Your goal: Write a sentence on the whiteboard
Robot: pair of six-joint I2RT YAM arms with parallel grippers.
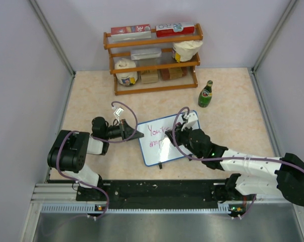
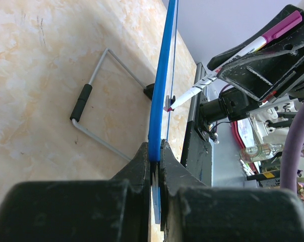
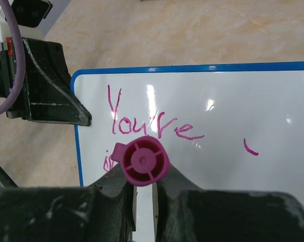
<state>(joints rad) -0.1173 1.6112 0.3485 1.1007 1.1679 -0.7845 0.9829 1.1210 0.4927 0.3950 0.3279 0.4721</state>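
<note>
- The whiteboard (image 1: 159, 155) sat near the middle of the table (image 1: 232, 121), between the two arms.
- The left gripper (image 2: 155, 157) was clamped tight on the board's blue left edge.
- The right gripper (image 3: 144, 182) was closed around a pink marker (image 3: 143, 160), whose tip met the board's face.
- "You're" (image 3: 152, 125) stood in pink on the board, with more letters beneath.
- A wooden rack (image 1: 154, 58) and a green bottle (image 1: 205, 94) stood further back.

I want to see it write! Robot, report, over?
Left hand shut on whiteboard edge. Right hand shut on pink marker, tip at the board. "You're" written, second line begun. Green bottle stands apart, behind.
</note>
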